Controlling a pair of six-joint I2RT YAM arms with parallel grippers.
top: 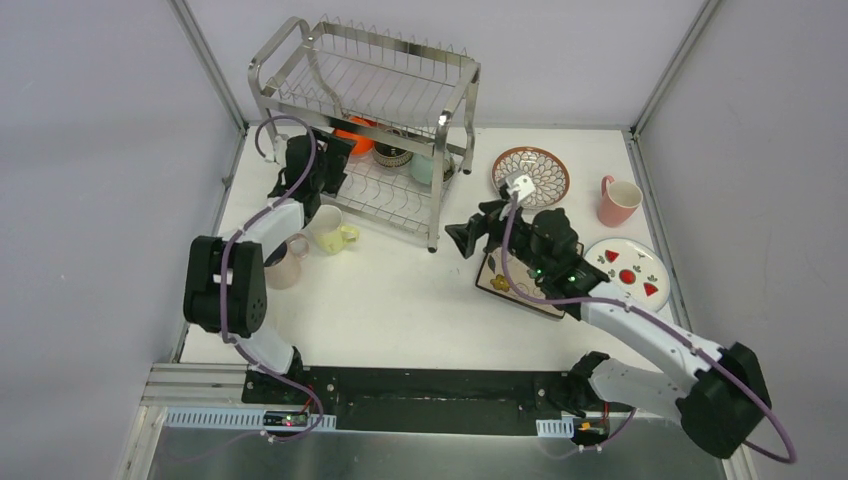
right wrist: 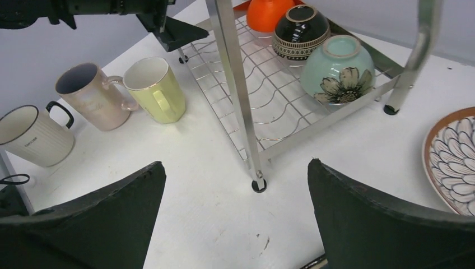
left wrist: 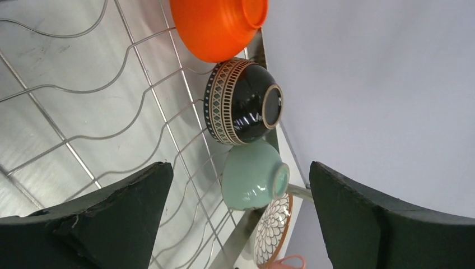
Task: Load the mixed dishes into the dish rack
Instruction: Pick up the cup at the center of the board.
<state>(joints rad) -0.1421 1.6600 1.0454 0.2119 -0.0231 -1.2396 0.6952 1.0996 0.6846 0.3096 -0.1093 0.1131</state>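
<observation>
The left gripper (left wrist: 240,168) stands wide open and empty at the lower shelf of the dish rack (top: 370,70), near the far left corner of the tabletop (top: 400,300). There the orange bowl (left wrist: 215,28), dark patterned bowl (left wrist: 243,103) and mint bowl (left wrist: 252,182) sit upside down in a row. The right gripper (right wrist: 235,167), also spread wide and holding nothing, hovers near the rack's front leg, just beside the square floral plate (top: 495,280).

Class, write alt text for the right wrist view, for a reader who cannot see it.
Three bowls, orange, black and mint, sit on the lower shelf of the dish rack. Three mugs stand left of it, a patterned plate lies right, and the open right gripper frames the bottom.
</observation>
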